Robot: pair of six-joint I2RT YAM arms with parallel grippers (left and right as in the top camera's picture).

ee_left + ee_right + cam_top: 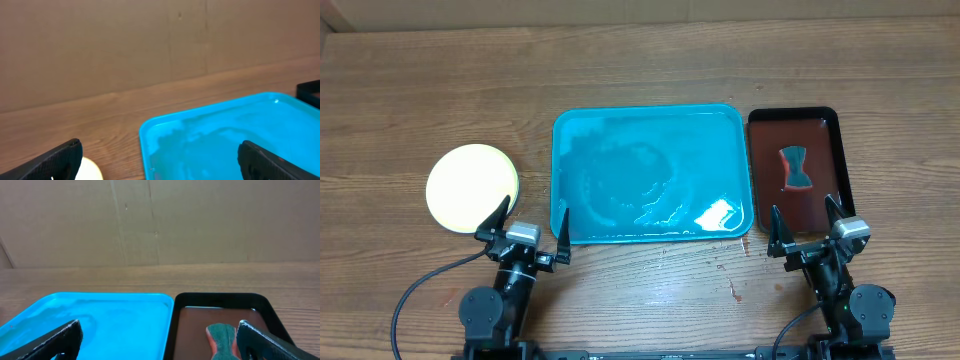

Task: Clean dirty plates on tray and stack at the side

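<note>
The teal tray (650,112) lies in the middle of the table with nothing on it, only a wet sheen. To its left, on the bare wood, rests a round pale yellow-green plate (472,187), clean on top; whether more plates lie under it I cannot tell. My left gripper (532,222) stands open just in front of the gap between plate and tray. In the left wrist view its fingers (60,160) straddle the plate's edge (91,171) and the tray (225,135). My right gripper (804,215) is open and empty, in front of the small dark tray.
A black-rimmed dark reddish tray (822,118) sits right of the teal tray, holding a green and orange sponge (797,167). The right wrist view shows that sponge (222,337) close to the right finger. A cardboard wall (160,220) backs the table.
</note>
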